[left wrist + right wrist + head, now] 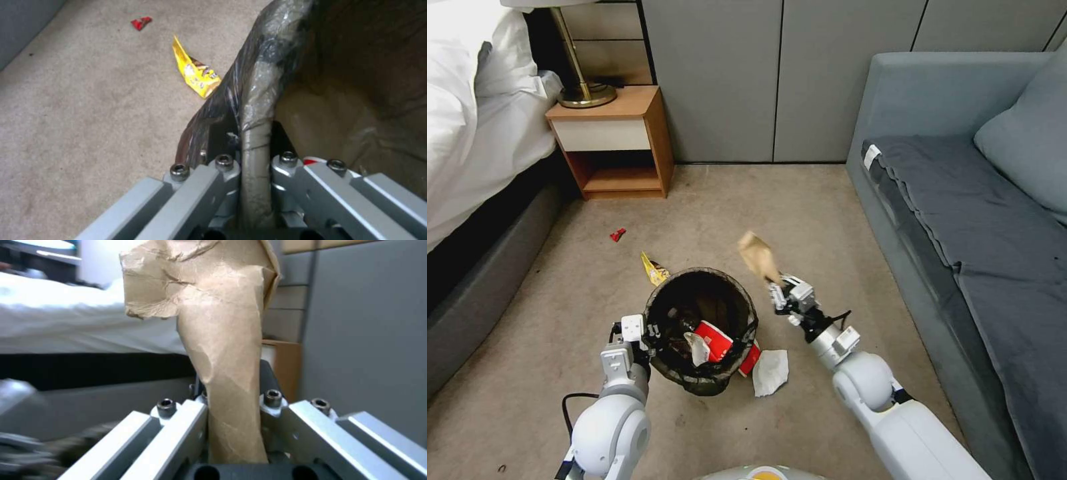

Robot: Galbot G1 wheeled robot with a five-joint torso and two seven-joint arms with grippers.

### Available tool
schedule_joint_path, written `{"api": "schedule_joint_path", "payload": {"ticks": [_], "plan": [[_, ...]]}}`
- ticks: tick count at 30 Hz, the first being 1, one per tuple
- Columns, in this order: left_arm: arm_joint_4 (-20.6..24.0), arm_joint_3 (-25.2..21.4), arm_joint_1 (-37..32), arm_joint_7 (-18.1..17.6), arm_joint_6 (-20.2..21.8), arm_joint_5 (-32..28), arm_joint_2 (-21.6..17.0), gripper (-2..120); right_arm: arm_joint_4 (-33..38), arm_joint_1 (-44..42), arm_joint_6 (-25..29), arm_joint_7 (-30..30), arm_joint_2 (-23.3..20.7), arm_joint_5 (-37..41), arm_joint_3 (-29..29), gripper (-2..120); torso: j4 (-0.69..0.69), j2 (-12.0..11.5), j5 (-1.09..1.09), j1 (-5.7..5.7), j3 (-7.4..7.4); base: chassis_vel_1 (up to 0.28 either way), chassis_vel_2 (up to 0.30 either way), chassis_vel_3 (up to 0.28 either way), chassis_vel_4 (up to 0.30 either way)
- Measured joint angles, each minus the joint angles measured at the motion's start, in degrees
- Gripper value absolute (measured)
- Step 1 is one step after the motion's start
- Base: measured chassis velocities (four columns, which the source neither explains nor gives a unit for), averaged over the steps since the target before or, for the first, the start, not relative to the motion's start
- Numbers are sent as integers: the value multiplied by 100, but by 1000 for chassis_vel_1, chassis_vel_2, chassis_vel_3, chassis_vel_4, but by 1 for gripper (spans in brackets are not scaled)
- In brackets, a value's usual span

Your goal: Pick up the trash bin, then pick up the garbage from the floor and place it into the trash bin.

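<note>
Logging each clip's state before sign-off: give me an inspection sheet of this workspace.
Surface: beige carpet, lightly stained.
Job's things: trash bin held by its rim, red-and-white wrappers inside; brown paper bag held up, beside the bin; yellow wrapper, red scrap, white tissue on the floor.
Clutter: nothing seen.
Grippers: left gripper shut on the rim; right gripper shut on the bag.
Cables: black cable by the left arm.
Surroundings: bed, nightstand, lamp, sofa.

Trash bin (pixel 701 330): dark-lined, upright on carpet, red-white wrapper inside. Crumpled brown paper bag (pixel 758 256): aloft, right of bin. Yellow wrapper (pixel 654 269), white tissue (pixel 771 371): on floor beside bin.
</note>
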State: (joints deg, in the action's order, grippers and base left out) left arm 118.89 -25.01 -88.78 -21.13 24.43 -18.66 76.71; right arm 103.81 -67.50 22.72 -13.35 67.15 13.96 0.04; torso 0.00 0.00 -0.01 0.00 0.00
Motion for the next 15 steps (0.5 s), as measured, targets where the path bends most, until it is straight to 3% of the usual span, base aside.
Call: {"api": "schedule_joint_path", "payload": {"ticks": [8,15], "plan": [[30,6,-29,4,1,23,28,0,-46,14,-39,-11,5,-191,-651,0,1,0,2,0,0,0,0,0,0],[71,11,-45,7,-1,42,62,0,-406,72,-35,-3,115,-267,-788,0,1,0,1,0,0,0,0,0,0]]}}
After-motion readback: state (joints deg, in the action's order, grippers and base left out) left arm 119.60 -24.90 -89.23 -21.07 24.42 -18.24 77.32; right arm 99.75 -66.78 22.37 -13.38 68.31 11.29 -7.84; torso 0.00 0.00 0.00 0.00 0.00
